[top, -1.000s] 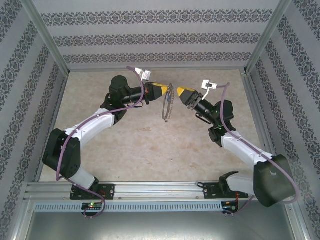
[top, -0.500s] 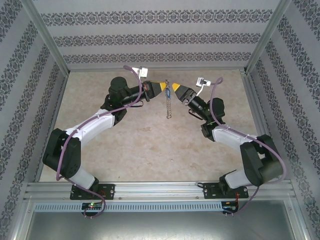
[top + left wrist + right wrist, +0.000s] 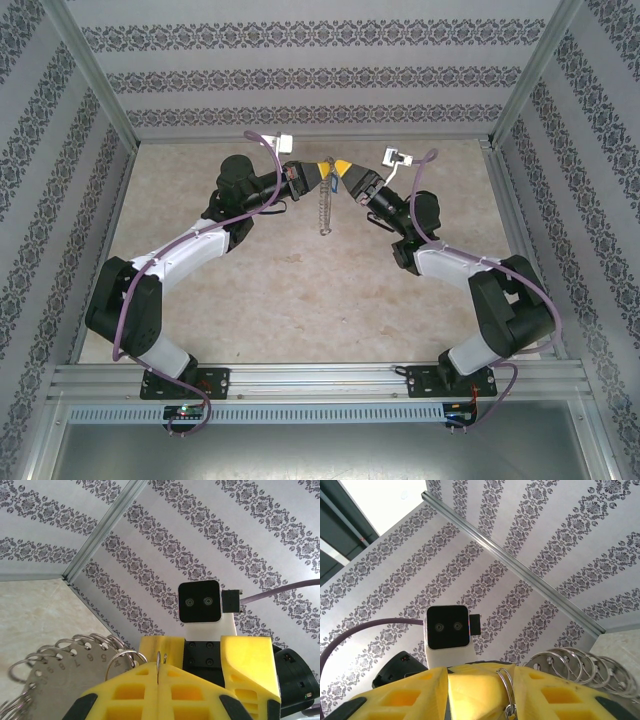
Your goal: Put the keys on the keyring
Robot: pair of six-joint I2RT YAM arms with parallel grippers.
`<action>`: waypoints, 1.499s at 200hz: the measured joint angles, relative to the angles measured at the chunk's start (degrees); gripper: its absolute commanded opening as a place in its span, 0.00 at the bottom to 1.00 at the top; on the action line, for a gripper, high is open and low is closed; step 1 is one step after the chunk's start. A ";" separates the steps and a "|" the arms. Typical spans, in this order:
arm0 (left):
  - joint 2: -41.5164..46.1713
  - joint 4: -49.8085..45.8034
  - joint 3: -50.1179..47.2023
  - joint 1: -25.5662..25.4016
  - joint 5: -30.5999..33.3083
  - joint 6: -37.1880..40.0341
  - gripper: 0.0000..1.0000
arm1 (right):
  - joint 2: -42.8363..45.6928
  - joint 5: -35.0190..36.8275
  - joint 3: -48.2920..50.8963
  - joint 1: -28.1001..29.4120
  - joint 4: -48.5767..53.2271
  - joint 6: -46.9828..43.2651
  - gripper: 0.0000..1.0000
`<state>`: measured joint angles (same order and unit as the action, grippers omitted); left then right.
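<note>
The keyring (image 3: 322, 210) hangs as a silvery chain of small rings below the two gripper tips, above the tabletop. My left gripper (image 3: 318, 172) is shut, and a thin ring wire (image 3: 159, 666) is pinched between its yellow pads. A numbered metal tag with several rings (image 3: 55, 672) sticks out to the left of it. My right gripper (image 3: 345, 176) faces it tip to tip with its jaws apart; they straddle the left gripper's tip (image 3: 475, 685) and a split ring (image 3: 506, 685). A small blue spot, the key (image 3: 333, 184), shows between the tips.
The beige tabletop (image 3: 300, 280) lies below, enclosed by patterned walls (image 3: 320, 75) and an aluminium frame. Both arms reach to the far middle of the table. A metal rail (image 3: 320, 380) runs along the near edge.
The right arm has swung left and closed in until its tip meets the left gripper. The keyring has moved slightly left and up and now hangs as a narrower strand.
</note>
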<state>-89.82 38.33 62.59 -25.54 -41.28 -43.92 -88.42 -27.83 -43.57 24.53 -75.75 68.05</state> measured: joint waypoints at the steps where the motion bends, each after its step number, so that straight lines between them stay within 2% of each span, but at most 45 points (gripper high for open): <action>1: 0.00 0.00 0.00 0.00 0.00 -0.04 0.00 | -0.02 0.00 0.00 0.00 0.00 0.02 0.38; 87: 0.00 0.46 -0.02 -0.02 0.22 -0.57 0.00 | -1.22 0.00 -0.22 0.11 -0.70 0.66 0.42; 119: 0.00 0.76 -0.02 -0.02 0.24 -0.57 0.00 | -1.53 -0.02 -0.20 0.11 -0.74 0.63 0.40; 172: 0.00 0.79 -0.02 -0.02 0.24 -0.79 0.00 | -2.27 -0.68 -0.28 0.39 -0.79 0.72 0.25; 215: 0.00 0.98 -0.02 0.04 1.14 -1.07 0.00 | -2.64 -0.92 -0.72 0.48 -1.22 0.90 0.00; 241: 0.00 1.11 -0.02 0.04 1.33 -1.20 0.00 | -2.71 -1.03 -0.76 0.37 -1.27 1.03 0.00; 270: 0.68 -1.70 0.00 0.04 1.77 1.27 0.26 | -2.80 -3.21 -0.79 -0.70 -1.14 1.18 0.00; 300: 4.59 -8.85 0.13 0.83 2.47 6.86 0.40 | -2.82 -7.06 -0.79 -3.04 0.74 1.27 0.00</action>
<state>-85.23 29.47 62.72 -24.71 -38.81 -37.06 -91.24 -34.89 -44.36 21.50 -75.00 69.32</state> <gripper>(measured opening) 0.352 0.063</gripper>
